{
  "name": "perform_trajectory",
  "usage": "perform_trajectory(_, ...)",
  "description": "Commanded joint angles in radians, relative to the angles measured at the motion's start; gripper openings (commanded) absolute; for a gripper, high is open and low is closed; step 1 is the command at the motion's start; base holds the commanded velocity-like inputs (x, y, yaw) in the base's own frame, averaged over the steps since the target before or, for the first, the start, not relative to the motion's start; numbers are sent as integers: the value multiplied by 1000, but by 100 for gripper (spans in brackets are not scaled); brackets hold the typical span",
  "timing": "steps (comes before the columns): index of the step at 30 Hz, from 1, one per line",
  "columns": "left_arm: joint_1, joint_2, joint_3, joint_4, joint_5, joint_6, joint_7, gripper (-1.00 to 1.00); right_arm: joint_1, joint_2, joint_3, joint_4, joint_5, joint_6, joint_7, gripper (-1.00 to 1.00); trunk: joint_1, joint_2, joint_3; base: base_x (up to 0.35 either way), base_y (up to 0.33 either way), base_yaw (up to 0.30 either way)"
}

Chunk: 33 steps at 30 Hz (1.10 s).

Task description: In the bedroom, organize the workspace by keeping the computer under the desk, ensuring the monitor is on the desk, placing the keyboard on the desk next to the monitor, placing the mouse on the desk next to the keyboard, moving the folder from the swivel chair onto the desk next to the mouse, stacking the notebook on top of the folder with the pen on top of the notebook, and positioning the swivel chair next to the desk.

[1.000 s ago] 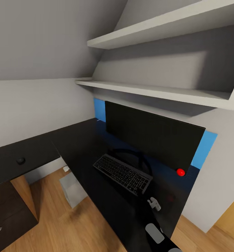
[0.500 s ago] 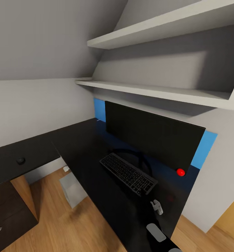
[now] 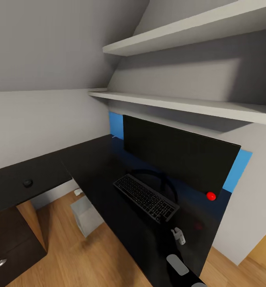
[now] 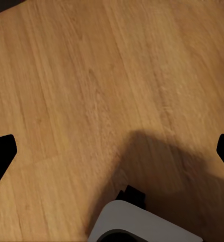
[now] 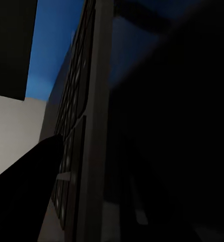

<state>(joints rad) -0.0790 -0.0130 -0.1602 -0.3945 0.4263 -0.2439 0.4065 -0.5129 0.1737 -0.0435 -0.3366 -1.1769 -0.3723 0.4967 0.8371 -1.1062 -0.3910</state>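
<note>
Right gripper over glossy black desk (image 3: 105,175) at slim dark-keyed keyboard (image 3: 145,197); jaw state unclear.

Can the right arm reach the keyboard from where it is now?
Yes. The right end effector is already at the near end of the keyboard over the desk, though its jaw state is unclear; the monitor stands behind.

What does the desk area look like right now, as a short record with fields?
desk: glossy black top, blue back panel
monitor: upright at the back of the desk
keyboard: at the right gripper over the desk in front of the monitor
computer: on the wood floor under the desk edge
mouse: on the neighbouring black desk, not beside the keyboard
right gripper: low over the desk at the keyboard's end; jaw state unclear
left gripper: open over bare floor
</note>
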Motion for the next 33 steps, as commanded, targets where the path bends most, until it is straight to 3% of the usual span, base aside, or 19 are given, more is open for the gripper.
perform_trajectory(1,-1,1,-9,0,9,-5,6,100,-1,1,-4,1,-6,1,9,-100,0,-1,-1,0,41,0)
perform_trajectory(33,-1,1,-9,0,9,-3,6,100,-1,1,-4,1,-6,2,10,-100,0,-1,-1,26,39,0)
